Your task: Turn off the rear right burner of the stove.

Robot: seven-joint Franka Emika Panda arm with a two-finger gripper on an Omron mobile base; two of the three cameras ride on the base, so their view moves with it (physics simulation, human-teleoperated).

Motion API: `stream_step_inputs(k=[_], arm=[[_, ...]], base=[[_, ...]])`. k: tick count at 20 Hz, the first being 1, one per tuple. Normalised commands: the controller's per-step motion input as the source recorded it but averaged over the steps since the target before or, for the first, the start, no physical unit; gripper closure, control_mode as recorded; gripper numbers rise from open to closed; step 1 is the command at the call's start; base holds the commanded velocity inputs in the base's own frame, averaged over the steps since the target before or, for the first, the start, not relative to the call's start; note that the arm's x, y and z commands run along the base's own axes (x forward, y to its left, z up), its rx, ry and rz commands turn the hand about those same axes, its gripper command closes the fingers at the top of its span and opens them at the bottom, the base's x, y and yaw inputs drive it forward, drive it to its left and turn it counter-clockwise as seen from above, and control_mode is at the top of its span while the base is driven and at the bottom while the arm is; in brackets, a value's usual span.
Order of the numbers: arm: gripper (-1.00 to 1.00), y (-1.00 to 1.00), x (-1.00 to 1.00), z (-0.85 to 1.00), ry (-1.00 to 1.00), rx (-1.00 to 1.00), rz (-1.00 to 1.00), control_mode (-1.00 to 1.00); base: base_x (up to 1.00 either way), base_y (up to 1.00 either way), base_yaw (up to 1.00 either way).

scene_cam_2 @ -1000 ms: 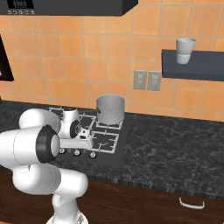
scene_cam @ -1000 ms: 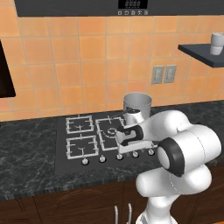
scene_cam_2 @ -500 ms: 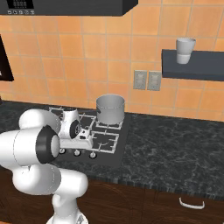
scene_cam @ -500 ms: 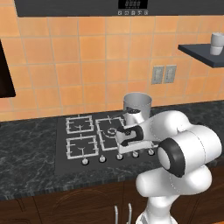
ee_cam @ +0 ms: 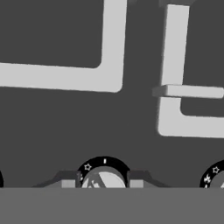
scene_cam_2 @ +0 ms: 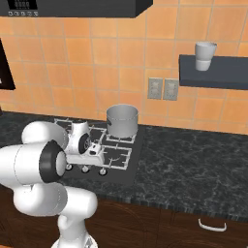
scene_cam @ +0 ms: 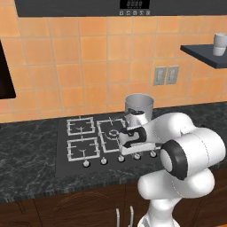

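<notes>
Bearing a grey pot (scene_cam: 139, 106), the rear right burner (scene_cam_2: 125, 137) sits behind the gripper (ee_cam: 104, 183), fingers clasping a silver knob (ee_cam: 104, 179).

Glossy white rounded arm (scene_cam: 186, 177), built of bulbous shell segments. Pale circular joint cap ringed in black at the elbow (scene_cam: 173, 158); matching cap in right base view (scene_cam_2: 50, 162). White boxy hand with dark recess at the wrist (scene_cam: 133, 138). Small dark finger tips (ee_cam: 136, 179) with paler grey pads, hand view.
</notes>
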Motion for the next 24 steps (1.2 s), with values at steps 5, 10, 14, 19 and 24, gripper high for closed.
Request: stream_step_inputs(k=[5, 10, 14, 19, 24], arm=[[1.00, -0.54, -0.48, 0.00, -0.10, 0.19, -0.38, -1.00], [1.00, -0.60, -0.56, 0.00, -0.06, 0.21, -0.52, -1.00], [1.00, -0.59, -0.48, -0.04, -0.02, 0.19, -0.56, -1.00], [1.00, -0.59, -0.40, -0.05, 0.00, 0.16, -0.62, -1.00], [1.00, -0.28, -0.24, -0.03, 0.00, 0.06, -0.21, -1.00]], base=[[0.00, 0.00, 0.00], [0.00, 0.00, 0.00], [0.00, 0.00, 0.00], [0.00, 0.00, 0.00], [0.00, 0.00, 0.00]])
